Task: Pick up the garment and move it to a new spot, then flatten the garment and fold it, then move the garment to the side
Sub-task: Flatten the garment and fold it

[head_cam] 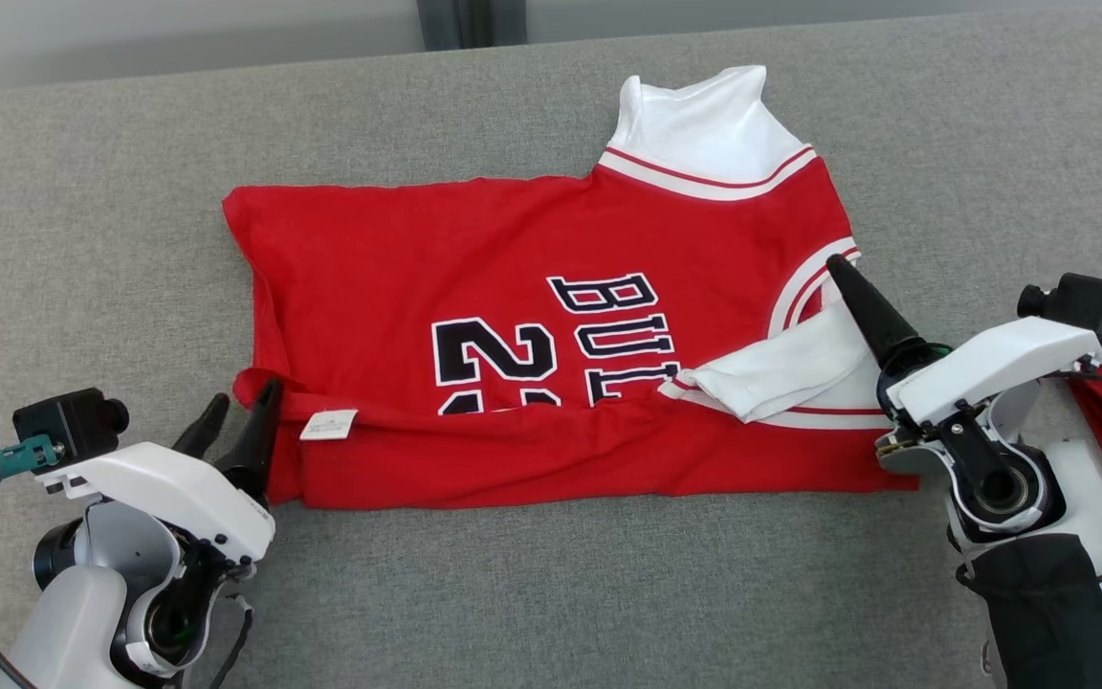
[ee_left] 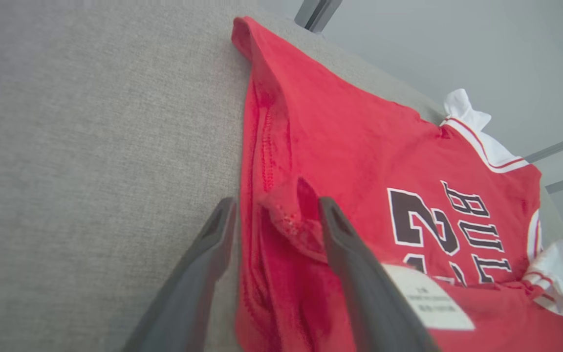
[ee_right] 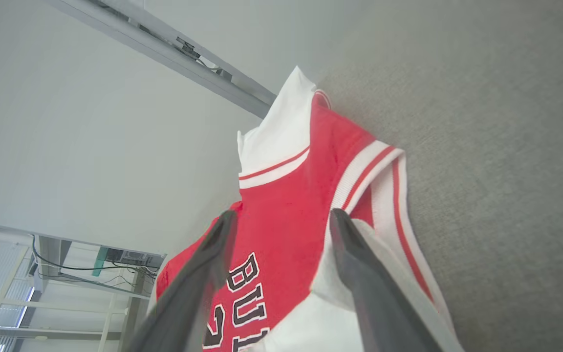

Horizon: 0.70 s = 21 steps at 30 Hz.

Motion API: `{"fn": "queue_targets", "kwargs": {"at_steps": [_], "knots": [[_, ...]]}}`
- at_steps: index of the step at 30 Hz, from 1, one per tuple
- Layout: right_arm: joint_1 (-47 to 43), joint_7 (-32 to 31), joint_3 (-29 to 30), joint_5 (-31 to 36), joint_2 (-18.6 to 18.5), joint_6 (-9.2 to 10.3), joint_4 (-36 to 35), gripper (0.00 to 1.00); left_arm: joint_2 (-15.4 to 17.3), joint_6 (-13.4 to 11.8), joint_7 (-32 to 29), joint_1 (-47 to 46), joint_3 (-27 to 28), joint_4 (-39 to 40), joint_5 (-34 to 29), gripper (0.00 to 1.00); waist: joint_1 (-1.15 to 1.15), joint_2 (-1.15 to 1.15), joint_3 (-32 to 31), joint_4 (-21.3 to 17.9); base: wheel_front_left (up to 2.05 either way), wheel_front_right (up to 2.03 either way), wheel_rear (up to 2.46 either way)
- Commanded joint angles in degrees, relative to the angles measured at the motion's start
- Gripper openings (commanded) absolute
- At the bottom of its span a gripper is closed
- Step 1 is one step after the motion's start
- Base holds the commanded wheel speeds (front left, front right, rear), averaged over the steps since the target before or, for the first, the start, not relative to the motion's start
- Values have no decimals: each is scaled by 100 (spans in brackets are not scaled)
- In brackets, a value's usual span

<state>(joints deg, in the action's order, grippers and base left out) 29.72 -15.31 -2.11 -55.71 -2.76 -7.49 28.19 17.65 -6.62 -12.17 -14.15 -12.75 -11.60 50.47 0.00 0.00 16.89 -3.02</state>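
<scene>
red bulls jersey (head_cam: 474,287) is found lying part-folded on the grey upholstered surface (head_cam: 82,239), its near edge turned up over the number and a white sleeve (head_cam: 781,368) tucked in. left gripper (head_cam: 245,397) is set with fingers apart astride the bunched hem corner beside the care label (head_cam: 328,424), not clamped. right gripper (ee_right: 282,217) is parted over the shoulder trim. cloth is judged light, limp, slightly slick; it is best taken at the doubled hem and ribbed trim.
</scene>
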Motion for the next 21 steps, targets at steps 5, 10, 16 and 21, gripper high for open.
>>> {"fn": "queue_targets", "kwargs": {"at_steps": [5, 10, 16, 21], "knots": [[94, 546, -94, -427, -32, 0, -141, 100, -62, -105, 449, -133, 105, -92, -160, 100, 0, 0, 3, -5, 0, 0, 0], [-119, 1570, -74, 190, -182, 0, -467, 100, -90, -247, 1076, -51, 162, 44, -493, 100, 0, 0, -69, 36, 0, 0, 0], [-588, 2585, -84, 1098, -322, 0, -1079, 100, -83, -441, 1806, 180, 211, 489, -918, 100, 0, 0, -296, 80, 0, 0, 0], [-1021, 2841, -106, 2087, -375, 0, -1702, 100, 63, -685, 2200, 351, 140, 970, -1416, 100, 0, 0, -461, 74, 0, 0, 0]]}}
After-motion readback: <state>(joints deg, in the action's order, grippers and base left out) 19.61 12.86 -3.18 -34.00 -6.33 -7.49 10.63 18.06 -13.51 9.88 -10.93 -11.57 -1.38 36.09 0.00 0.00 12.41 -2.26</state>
